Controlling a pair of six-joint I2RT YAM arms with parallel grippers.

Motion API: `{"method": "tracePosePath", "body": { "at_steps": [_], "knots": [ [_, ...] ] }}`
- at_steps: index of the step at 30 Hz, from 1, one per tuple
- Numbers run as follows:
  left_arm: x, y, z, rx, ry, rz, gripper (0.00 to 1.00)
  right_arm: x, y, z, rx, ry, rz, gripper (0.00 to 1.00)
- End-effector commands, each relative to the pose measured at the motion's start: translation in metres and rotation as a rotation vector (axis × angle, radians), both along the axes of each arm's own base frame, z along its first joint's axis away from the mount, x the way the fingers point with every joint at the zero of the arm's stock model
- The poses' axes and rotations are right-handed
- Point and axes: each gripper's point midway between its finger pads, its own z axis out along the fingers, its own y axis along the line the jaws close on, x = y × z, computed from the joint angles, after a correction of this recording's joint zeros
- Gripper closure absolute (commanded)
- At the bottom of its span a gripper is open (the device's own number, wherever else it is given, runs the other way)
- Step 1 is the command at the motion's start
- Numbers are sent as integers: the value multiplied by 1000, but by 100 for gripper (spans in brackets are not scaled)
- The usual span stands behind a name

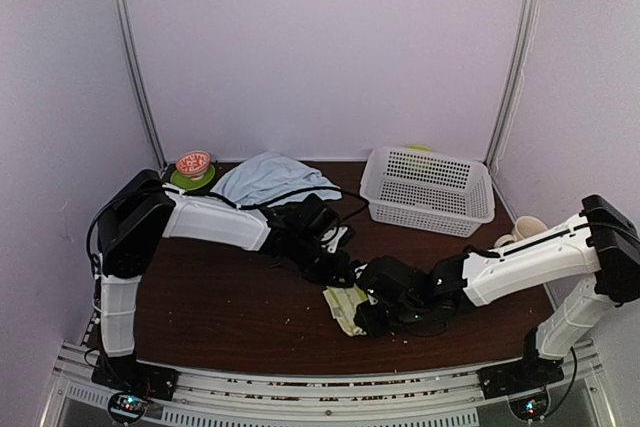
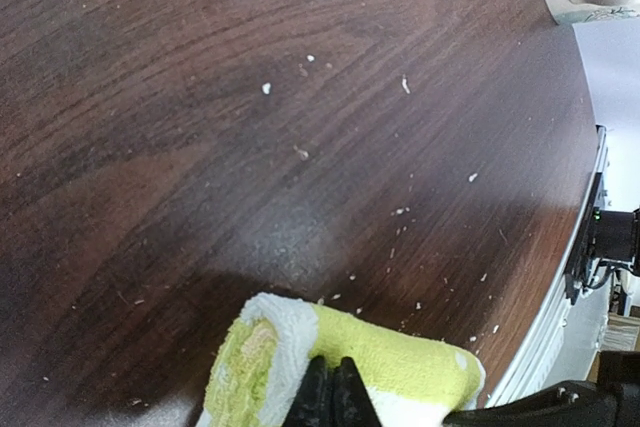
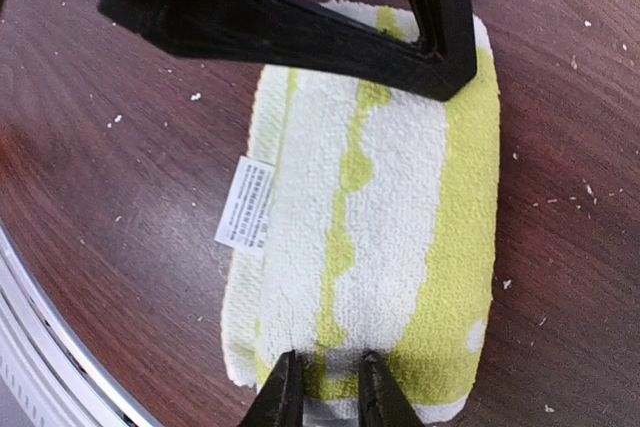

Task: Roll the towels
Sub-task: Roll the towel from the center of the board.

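Dark wood table (image 1: pixel 230 297), crumb-speckled: right gripper (image 3: pixel 330 387) pinches the near edge of the partly rolled green towel (image 3: pixel 400 197) at front centre. Left gripper (image 2: pixel 332 387) is closed, tips against the roll. Blue towel (image 1: pixel 270 177) lies crumpled at the rear, left of a white basket (image 1: pixel 430 192). Pale walls (image 1: pixel 320 47) enclose the table.

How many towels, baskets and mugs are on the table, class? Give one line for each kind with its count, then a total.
Towels: 2 (lime-green towel, pale-blue towel)
Baskets: 1 (white basket)
Mugs: 1 (patterned mug)
Total: 4
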Motion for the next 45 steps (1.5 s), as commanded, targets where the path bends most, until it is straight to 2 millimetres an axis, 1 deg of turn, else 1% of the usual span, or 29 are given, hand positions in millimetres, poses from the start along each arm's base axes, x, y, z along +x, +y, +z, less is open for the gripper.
{"method": "tracePosePath", "body": {
  "at_steps": [1,6,8,9,11,13,15,17,19,21,23,26,29,33,36,42,45],
  "knots": [
    [1,12,-30,80,-15,16,99,-15,-19,-29,-67,63,-4,81],
    [3,24,-47,114,0,47,100,-23,-19,-41,-108,87,6,81],
    [4,29,-53,130,6,57,100,-24,-15,-42,-120,87,17,78],
    [4,31,-55,134,7,61,100,-24,-13,-39,-116,84,20,74],
    [2,34,-59,140,13,66,100,-23,-10,-29,-91,74,17,66],
    [0,37,-61,140,15,67,100,-19,-4,-12,-55,56,11,59],
    [-2,40,-62,142,13,68,100,-14,1,7,-20,38,3,53],
    [-4,43,-64,148,14,68,100,-8,4,26,22,25,-11,50],
    [-4,45,-64,148,11,68,100,-1,5,39,64,24,-32,48],
    [-5,47,-64,150,9,68,100,8,1,49,105,27,-64,47],
    [-6,49,-62,148,2,71,100,17,-4,53,142,35,-98,45],
    [-7,53,-61,151,-4,74,100,33,-15,50,177,64,-144,43],
    [-8,56,-60,155,-10,76,100,44,-20,42,203,97,-165,42],
    [-9,60,-59,161,-16,77,100,48,-14,24,194,149,-144,47],
    [-10,61,-59,162,-16,75,100,43,-3,15,187,177,-113,50],
    [-9,59,-57,156,-19,75,100,31,11,11,133,148,-63,50],
    [-9,58,-54,157,-22,67,100,24,12,-3,38,133,-43,50]
  ]
}}
